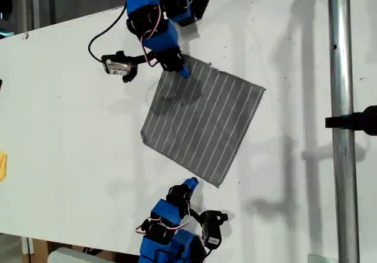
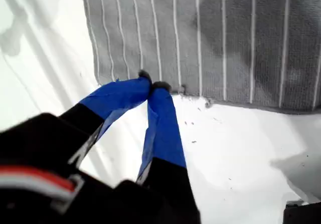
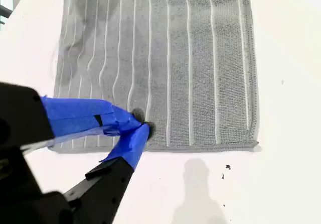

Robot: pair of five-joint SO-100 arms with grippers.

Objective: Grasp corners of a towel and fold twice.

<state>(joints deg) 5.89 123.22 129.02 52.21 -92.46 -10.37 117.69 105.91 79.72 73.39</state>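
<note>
Clenched is my first claw (image 2: 153, 87), its tips meeting at the hem of the towel (image 2: 225, 38), near one corner (image 2: 99, 79). Whether cloth is between them I cannot tell. My second claw (image 3: 142, 124) is clenched too, just inside the towel's near hem, apart from both near corners. The towel lies flat on the white surface (image 2: 241, 148). I judge the risk so: tips closed beside the hem lift nothing, and a grip far from a corner makes the fold crooked.
</note>
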